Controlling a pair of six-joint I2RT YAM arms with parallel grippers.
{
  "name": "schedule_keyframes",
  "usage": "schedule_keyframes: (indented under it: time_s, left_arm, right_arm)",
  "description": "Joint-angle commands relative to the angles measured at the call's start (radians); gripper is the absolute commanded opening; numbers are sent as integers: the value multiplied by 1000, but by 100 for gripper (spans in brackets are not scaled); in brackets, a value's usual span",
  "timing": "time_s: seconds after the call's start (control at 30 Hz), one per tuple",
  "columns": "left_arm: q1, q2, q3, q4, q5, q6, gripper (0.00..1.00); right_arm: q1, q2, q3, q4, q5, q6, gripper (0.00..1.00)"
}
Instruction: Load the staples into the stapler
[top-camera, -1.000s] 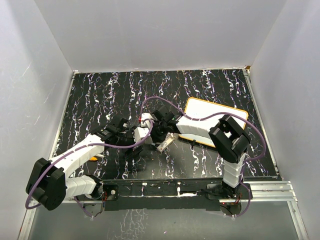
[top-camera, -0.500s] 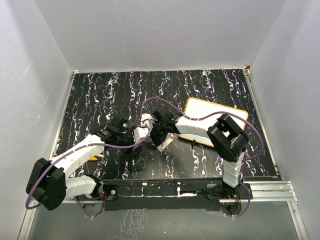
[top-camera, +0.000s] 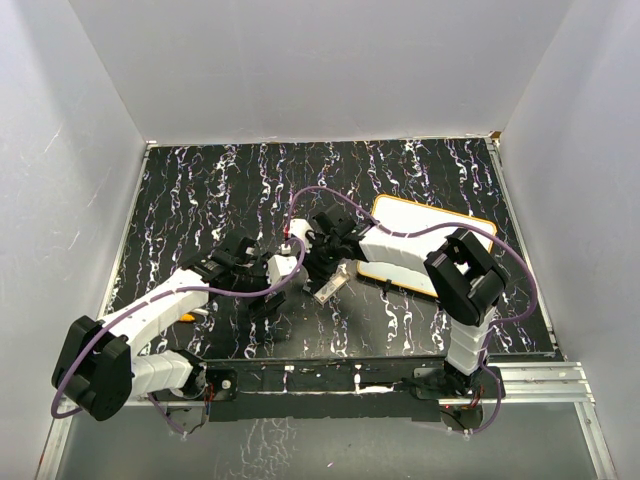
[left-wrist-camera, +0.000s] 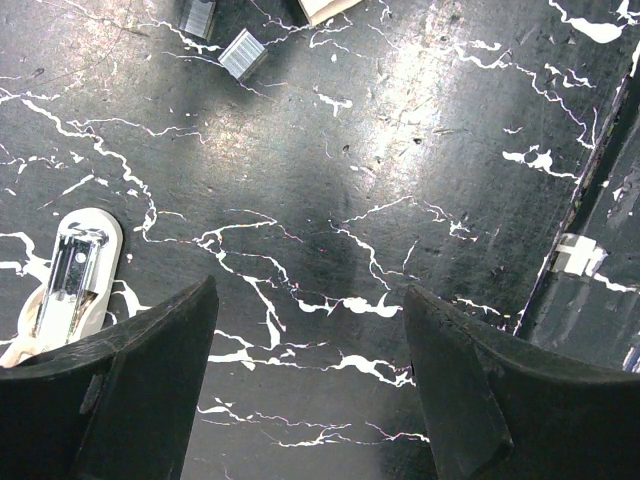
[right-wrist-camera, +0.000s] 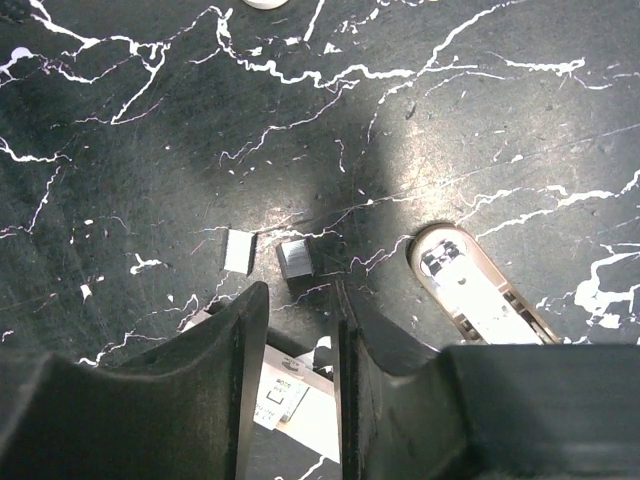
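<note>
The stapler (left-wrist-camera: 68, 285) is a small white one lying opened on the black marbled table, its metal channel facing up. It also shows in the right wrist view (right-wrist-camera: 478, 295). Two short grey staple strips (left-wrist-camera: 242, 53) lie loose on the table, also seen in the right wrist view (right-wrist-camera: 297, 258). The cream-white staples box (top-camera: 326, 289) lies under my right gripper (right-wrist-camera: 300, 330), whose jaws stand a narrow gap apart above the box (right-wrist-camera: 290, 395). My left gripper (left-wrist-camera: 310, 340) is wide open and empty, in front of the stapler.
A white board with an orange edge (top-camera: 425, 235) lies at the right of the table. A small orange thing (top-camera: 188, 318) lies beside the left arm. The table's near edge (left-wrist-camera: 585, 250) shows at the right of the left wrist view.
My right gripper has shifted slightly back and to the right over the staples box. The left arm has hardly moved.
</note>
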Motion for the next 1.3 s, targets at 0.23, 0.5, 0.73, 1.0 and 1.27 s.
schedule_keyframes:
  time_s: [0.23,0.5,0.73,1.0,1.27]
  left_arm:
    - [12,-28,-9,-2,17,-9,73]
    - [21,-38,-16,-1,39,-15,73]
    - [27,-41,-15,-4,42,-15,73]
    - [27,-41,-15,-7,46,-17,74]
    - [34,-47,-19,-6,50,-20,74]
  right_arm:
    - [1,-26,-9,88,-51,-108,41]
    - [0,-19,-41,117,-54,-163,40]
    - [-1,-22,-65,115,-59,-209,39]
    - [1,-12,-73,123,-62,-222,39]
    - [1,6,-89,144,-76,-221,39]
